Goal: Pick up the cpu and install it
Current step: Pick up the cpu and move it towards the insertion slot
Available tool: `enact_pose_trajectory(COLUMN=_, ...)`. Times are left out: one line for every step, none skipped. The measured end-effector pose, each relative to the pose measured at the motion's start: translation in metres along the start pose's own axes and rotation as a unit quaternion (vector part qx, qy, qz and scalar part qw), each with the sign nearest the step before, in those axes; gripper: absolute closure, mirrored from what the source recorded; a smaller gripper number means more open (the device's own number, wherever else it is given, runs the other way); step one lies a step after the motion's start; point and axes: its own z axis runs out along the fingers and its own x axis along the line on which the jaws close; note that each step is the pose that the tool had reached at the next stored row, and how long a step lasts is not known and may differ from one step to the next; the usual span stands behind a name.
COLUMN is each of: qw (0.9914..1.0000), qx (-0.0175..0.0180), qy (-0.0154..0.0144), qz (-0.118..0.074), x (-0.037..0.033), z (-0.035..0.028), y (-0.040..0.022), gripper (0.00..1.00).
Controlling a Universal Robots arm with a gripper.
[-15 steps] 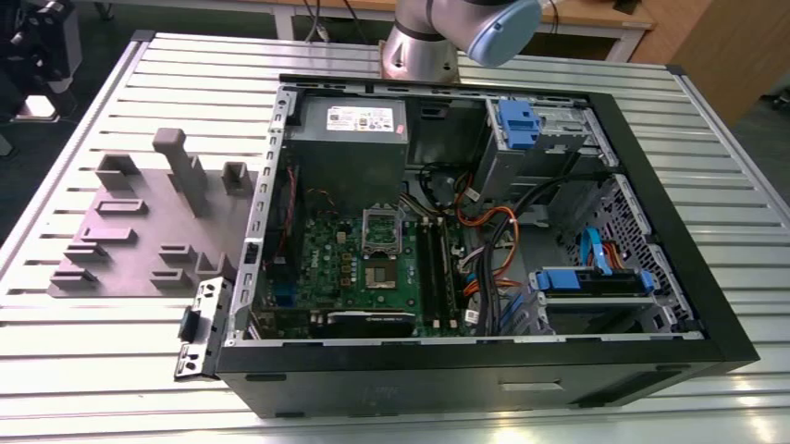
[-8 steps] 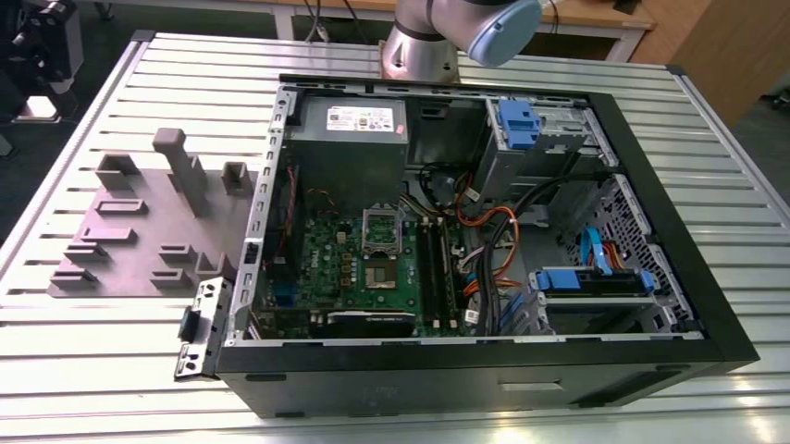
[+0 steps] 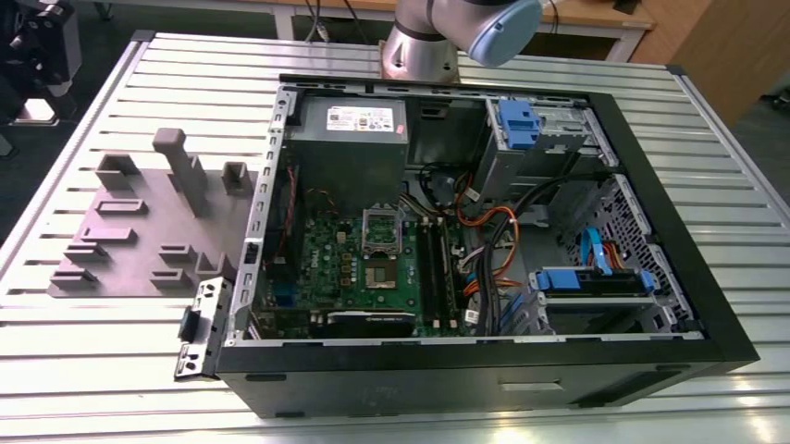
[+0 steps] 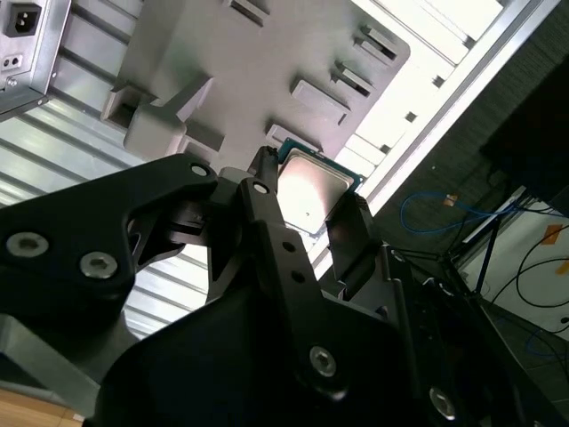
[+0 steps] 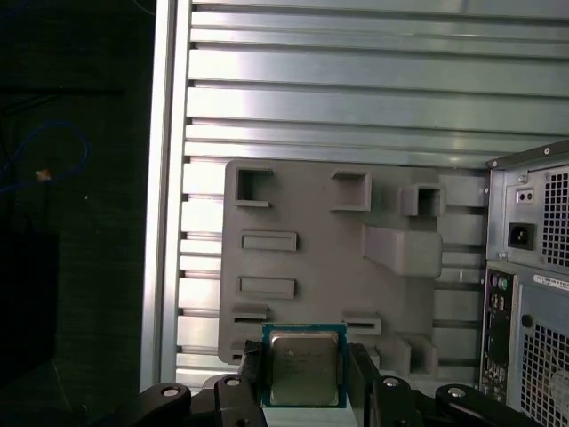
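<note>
We are looking first at the black two-fingered gripper (image 5: 305,360) in the first wrist view. Its fingers (image 5: 252,374) are pressing in on two opposite edges of the cpu (image 5: 304,369), a small flat square chip with a silvery-grey metal top and a thin teal rim. So the pincer is clamping the chip, and that is where the task's thing is sitting: between the two pads, metal face toward the camera.

Moving outward, the chip is overlapping the near edge of a grey moulded plastic holder tray (image 5: 311,231) with raised pockets and slots. We are judging that it is hanging well clear of the tray rather than resting on it, though the angle is making that hard to confirm. The tray is lying on a ribbed aluminium table (image 5: 338,116).

In the exterior view, the same tray (image 3: 136,240) is lying at the exterior view's left, just beside an open black desktop computer case (image 3: 494,379) that is taking up the centre. Inside the case, a green motherboard (image 3: 370,277) is carrying a long silver rectangular socket bracket (image 3: 381,227).

As for progress, we are reckoning the pick-up as done or all but done. The installing is not yet done, since the chip is well apart from the board.
</note>
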Motion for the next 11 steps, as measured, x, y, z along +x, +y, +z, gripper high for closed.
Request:
enact_pose_trajectory(qw=1.0, qx=0.0, qy=0.0, qz=0.0, x=0.0, z=0.0, y=-0.0001, gripper=0.53)
enact_pose_trajectory(qw=1.0, qx=0.0, qy=0.0, qz=0.0, x=0.0, z=0.0, y=-0.0001, gripper=0.53)
enact_pose_trajectory(qw=1.0, qx=0.0, qy=0.0, qz=0.0, x=0.0, z=0.0, y=-0.0001, gripper=0.53)
enact_pose_trajectory(qw=1.0, qx=0.0, qy=0.0, qz=0.0, x=0.0, z=0.0, y=-0.0001, gripper=0.53)
enact_pose_trajectory(qw=1.0, qx=0.0, qy=0.0, qz=0.0, x=0.0, z=0.0, y=-0.0001, gripper=0.53)
enact_pose_trajectory(qw=1.0, qx=0.0, qy=0.0, qz=0.0, x=0.0, z=0.0, y=-0.0001, gripper=0.53)
enact_pose_trajectory(qw=1.0, qx=0.0, qy=0.0, qz=0.0, x=0.0, z=0.0, y=-0.0001, gripper=0.53)
enact_pose_trajectory(qw=1.0, qx=0.0, qy=-0.0001, qz=0.0, x=-0.0002, z=0.0001, y=-0.0002, gripper=0.53)
enact_pose_trajectory(qw=1.0, qx=0.0, qy=0.0, qz=0.0, x=-0.0007, z=0.0, y=-0.0002, gripper=0.53)
enact_pose_trajectory(qw=1.0, qx=0.0, qy=0.0, qz=0.0, x=-0.0014, z=0.0, y=-0.0002, gripper=0.53)
enact_pose_trajectory(qw=1.0, qx=0.0, qy=0.0, qz=0.0, x=-0.0021, z=0.0, y=-0.0002, gripper=0.53)
